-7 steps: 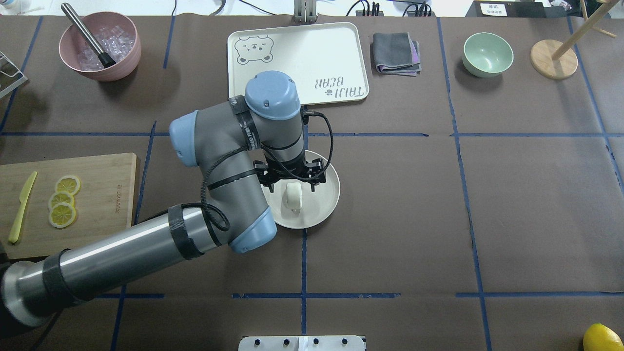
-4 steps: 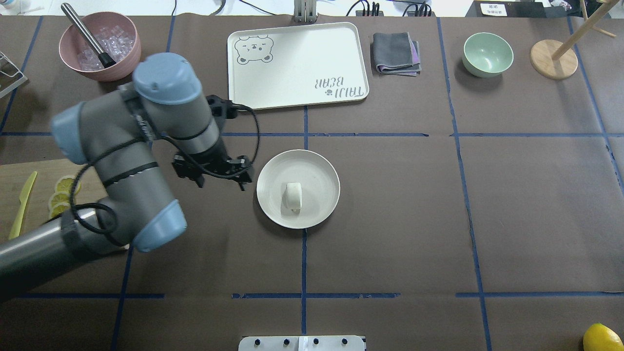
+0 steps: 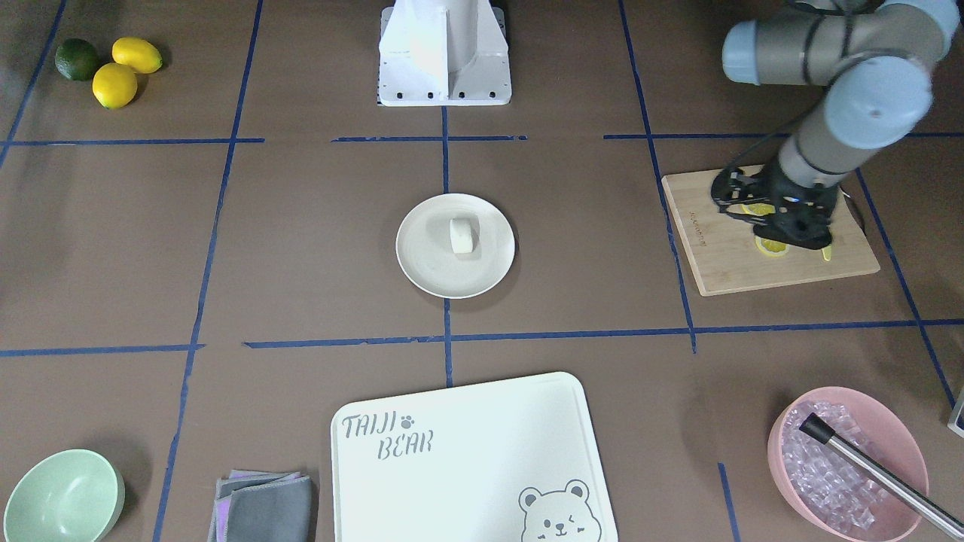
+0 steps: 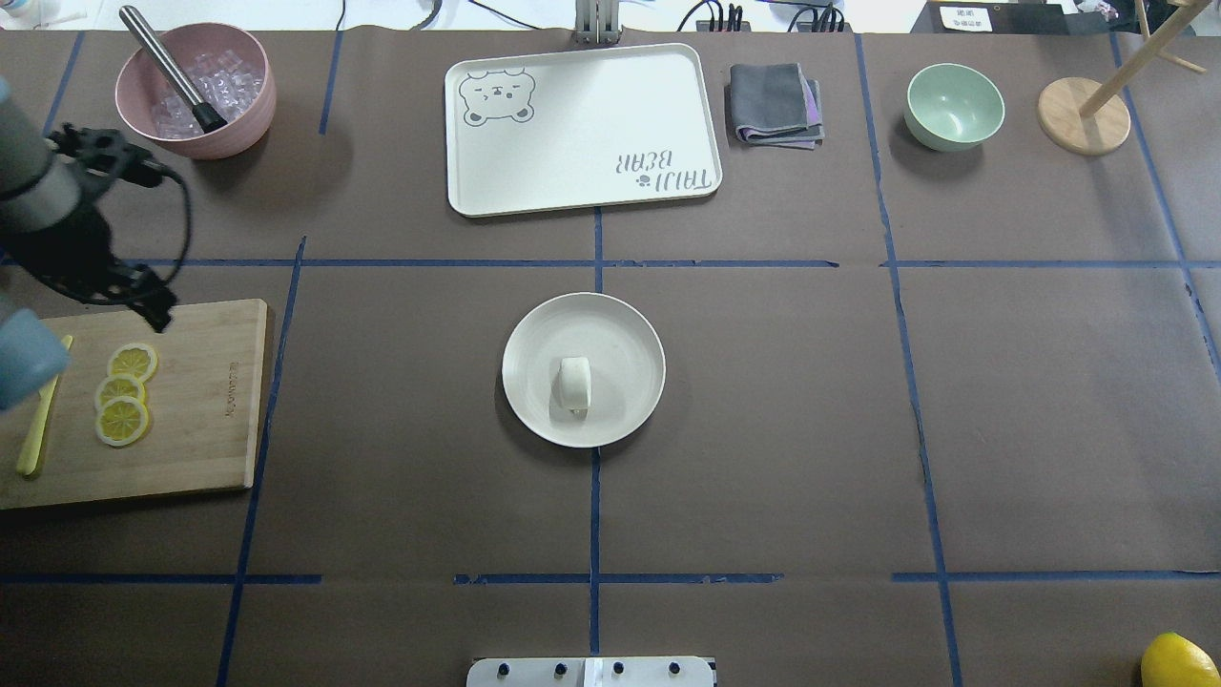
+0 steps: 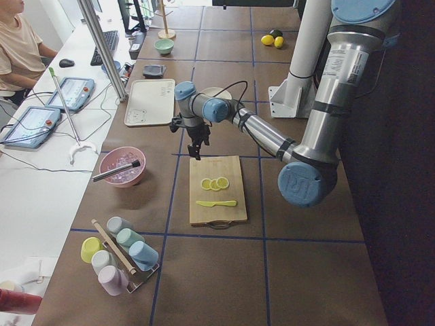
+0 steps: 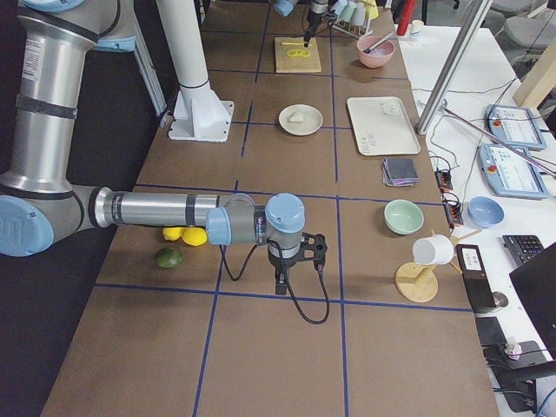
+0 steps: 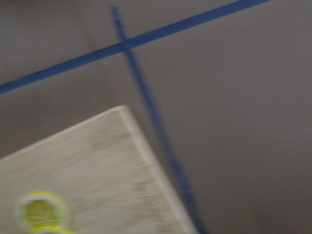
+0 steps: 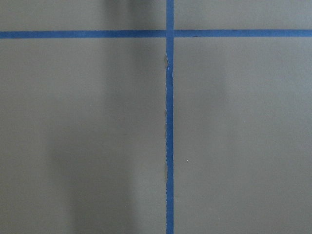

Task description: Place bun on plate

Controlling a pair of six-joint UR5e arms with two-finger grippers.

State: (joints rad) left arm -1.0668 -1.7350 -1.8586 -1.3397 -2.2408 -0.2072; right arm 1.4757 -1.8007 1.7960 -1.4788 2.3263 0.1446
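Front-facing: the bun [image 3: 462, 234] lies on the plate [image 3: 429, 263], just off its centre toward 1 o'clock. The left gripper [image 3: 791, 233] hovers over the cutting board [image 3: 723, 256] at 3 o'clock. Its fingers are a dark tangle, so I cannot tell their spread. The tray [image 3: 482, 452] reads "TAIJI BEAR".

Overhead: the left arm [image 4: 38, 191] is cropped at 9 o'clock.

Exterior right: only this view shows the right gripper [image 6: 282, 282], pointing down at the table [image 6: 391, 347]; I cannot tell its grip.

Left wrist: blurred, showing a board corner and a lemon slice [image 7: 41, 210].

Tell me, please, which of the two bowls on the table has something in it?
The pink bowl: it holds clear ice-like cubes and a metal rod with a black tip. The mint-green bowl is empty.
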